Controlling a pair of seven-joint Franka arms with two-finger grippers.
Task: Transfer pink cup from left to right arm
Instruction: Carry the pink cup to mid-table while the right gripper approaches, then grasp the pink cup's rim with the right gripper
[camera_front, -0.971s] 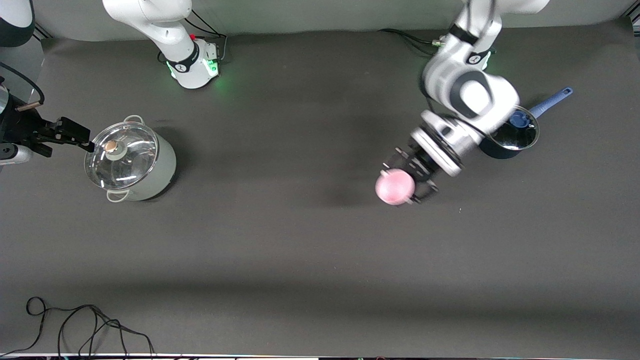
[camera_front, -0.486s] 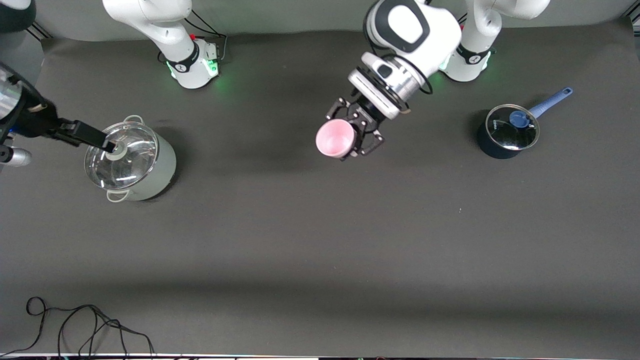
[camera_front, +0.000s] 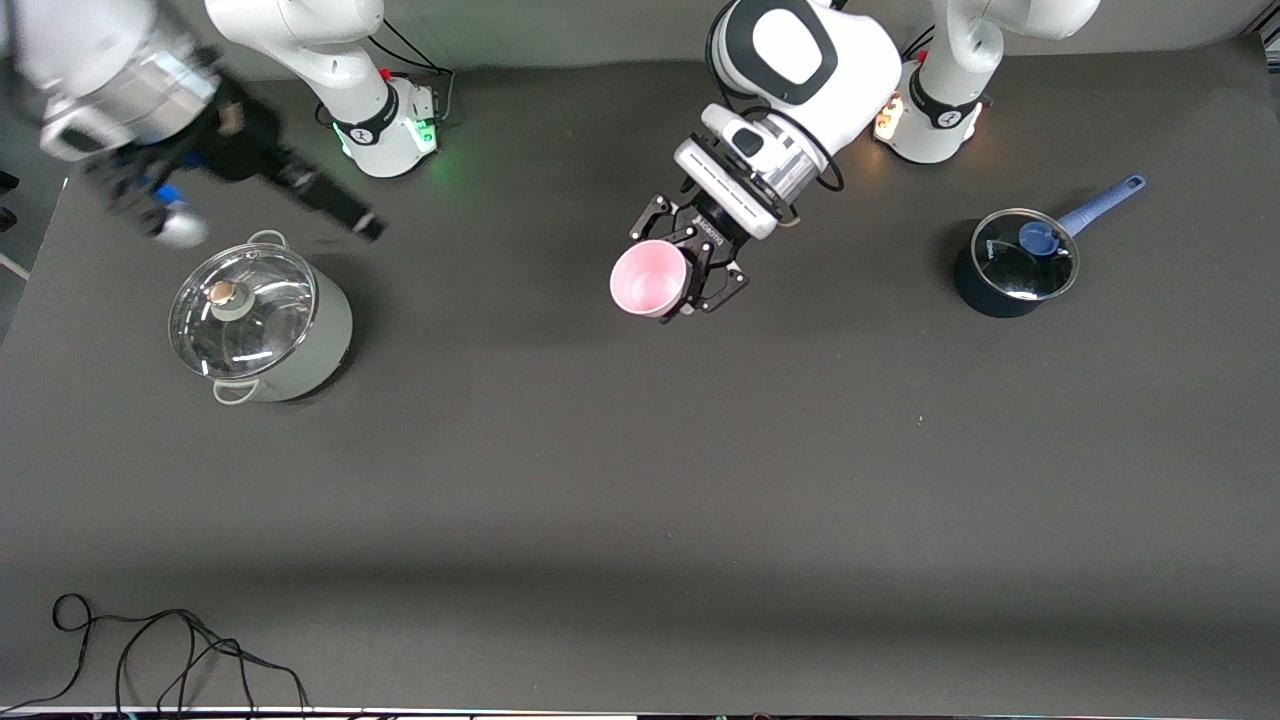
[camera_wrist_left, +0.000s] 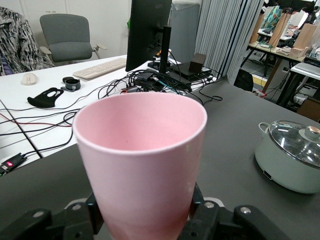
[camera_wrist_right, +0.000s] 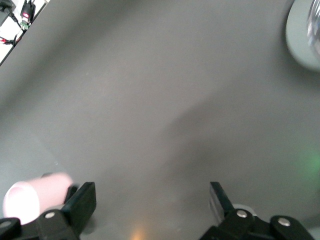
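My left gripper is shut on the pink cup and holds it in the air over the middle of the table. The cup's mouth tilts toward the right arm's end. In the left wrist view the black fingers clamp the lower part of the cup. My right gripper is open and empty, blurred by motion, over the table by the pale green pot. In the right wrist view its jaws stand wide apart, and the cup shows small beside one finger.
The pale green pot with a glass lid stands toward the right arm's end; it also shows in the left wrist view. A dark blue saucepan with a lid stands toward the left arm's end. A black cable lies near the front edge.
My left arm swung the cup from near the blue saucepan to over the table's middle and turned its mouth toward the right arm's end. My right arm swung in from the table's end.
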